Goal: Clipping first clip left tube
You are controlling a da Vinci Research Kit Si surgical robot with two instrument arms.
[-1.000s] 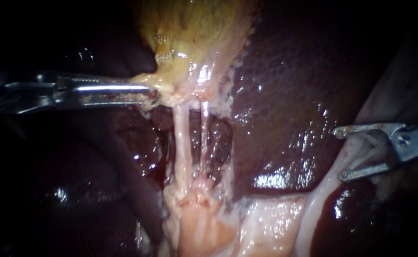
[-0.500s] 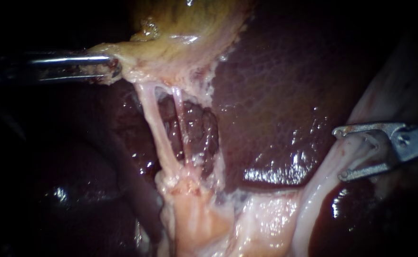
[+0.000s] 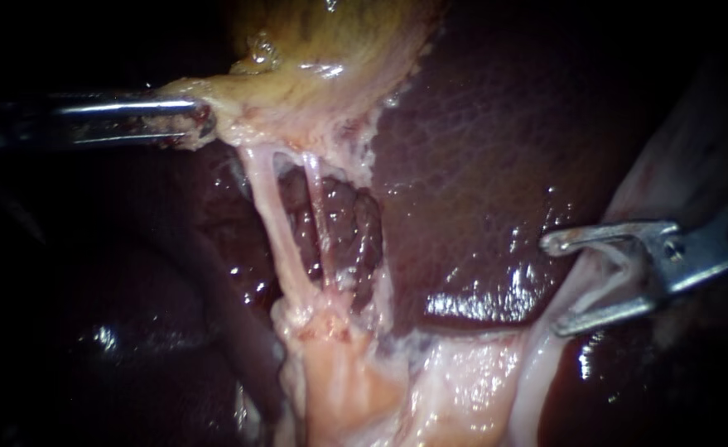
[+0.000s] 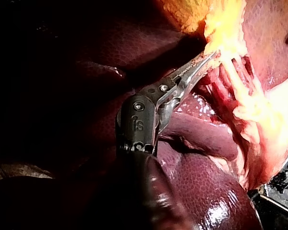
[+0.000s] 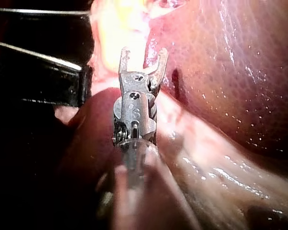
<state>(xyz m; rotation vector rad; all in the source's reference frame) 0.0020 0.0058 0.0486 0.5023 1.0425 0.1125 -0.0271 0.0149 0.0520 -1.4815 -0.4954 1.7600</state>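
Upper left of frame: left instrument (image 3: 183, 117) is coming in level, its hand gripping the gallbladder (image 3: 330, 50) edge, jaws closed on the pale-yellow tissue and holding it out to the left. Two tubes are stretching taut down centre frame. The left tube (image 3: 274, 223) is the thicker one, the right tube (image 3: 318, 219) is running thin beside it, and a dark gap is showing between them. No clip is showing on either.

At right of frame, over the liver (image 3: 479, 149) margin: right instrument (image 3: 551, 285), hand standing open, well apart from the tubes.

Reading: approach step, clipping not yet begun. The next move is calling for the open hand to travel left, straddle the left tube alone, clear of its neighbour, then close.
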